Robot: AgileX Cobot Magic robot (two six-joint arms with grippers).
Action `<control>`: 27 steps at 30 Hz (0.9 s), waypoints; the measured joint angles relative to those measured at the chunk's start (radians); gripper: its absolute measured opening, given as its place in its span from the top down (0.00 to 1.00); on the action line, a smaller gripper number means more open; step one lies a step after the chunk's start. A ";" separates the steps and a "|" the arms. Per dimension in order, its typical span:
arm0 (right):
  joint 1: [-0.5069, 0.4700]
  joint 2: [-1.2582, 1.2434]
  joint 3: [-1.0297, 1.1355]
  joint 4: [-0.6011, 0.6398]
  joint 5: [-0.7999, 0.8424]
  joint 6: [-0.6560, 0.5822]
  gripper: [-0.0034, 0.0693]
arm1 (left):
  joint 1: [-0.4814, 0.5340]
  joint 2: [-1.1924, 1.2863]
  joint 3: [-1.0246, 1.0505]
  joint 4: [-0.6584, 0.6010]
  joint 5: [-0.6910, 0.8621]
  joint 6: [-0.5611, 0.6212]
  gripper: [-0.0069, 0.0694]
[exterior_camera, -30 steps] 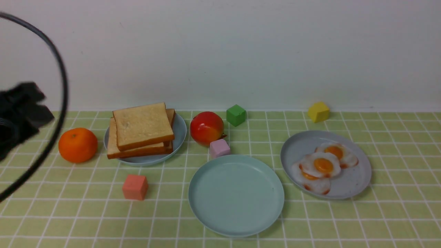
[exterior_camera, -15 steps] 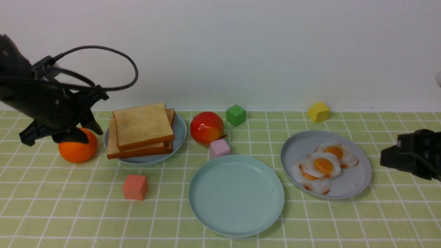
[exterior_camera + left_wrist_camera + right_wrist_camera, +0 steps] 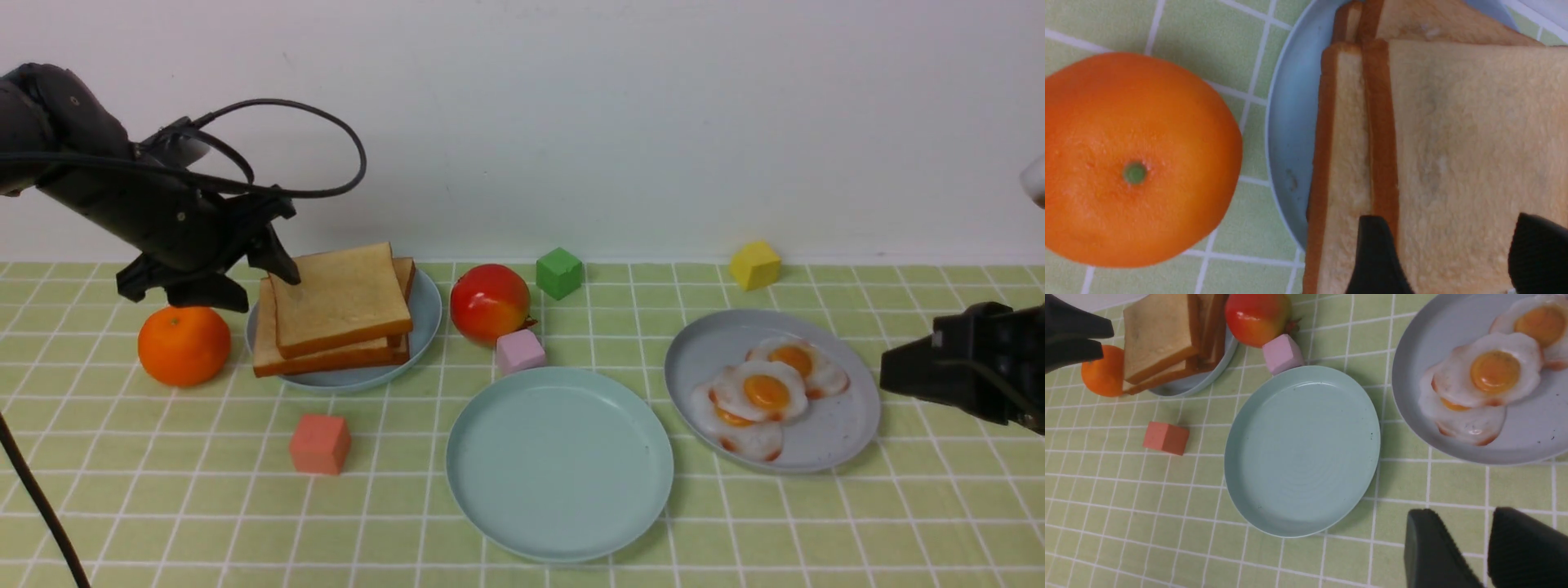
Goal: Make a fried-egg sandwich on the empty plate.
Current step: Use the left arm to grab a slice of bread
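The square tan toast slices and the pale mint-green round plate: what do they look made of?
Square tan toast slices: likely soft foam replicas, matte, finely porous faces, uniform brown crusts. Pale mint-green round plate: probably hard plastic, smooth satin finish, faint concentric rings on its floor.

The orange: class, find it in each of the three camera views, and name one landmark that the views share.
Front view: the orange sits on the robot's left, beside the toast plate.
Left wrist view: the orange looms large, beside that plate's rim.
Right wrist view: the orange peeks out beside the toast stack.
Shared landmark: the toast stack.
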 joint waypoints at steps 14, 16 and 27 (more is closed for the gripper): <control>0.000 0.000 0.000 0.030 0.010 0.000 0.62 | 0.000 0.072 -0.001 -0.078 -0.038 0.128 0.52; 0.000 0.000 0.000 0.034 0.011 0.000 0.62 | 0.000 0.078 -0.001 -0.081 -0.039 0.132 0.56; 0.000 0.000 0.000 0.034 0.015 0.000 0.62 | 0.000 0.052 -0.004 -0.087 -0.029 0.191 0.87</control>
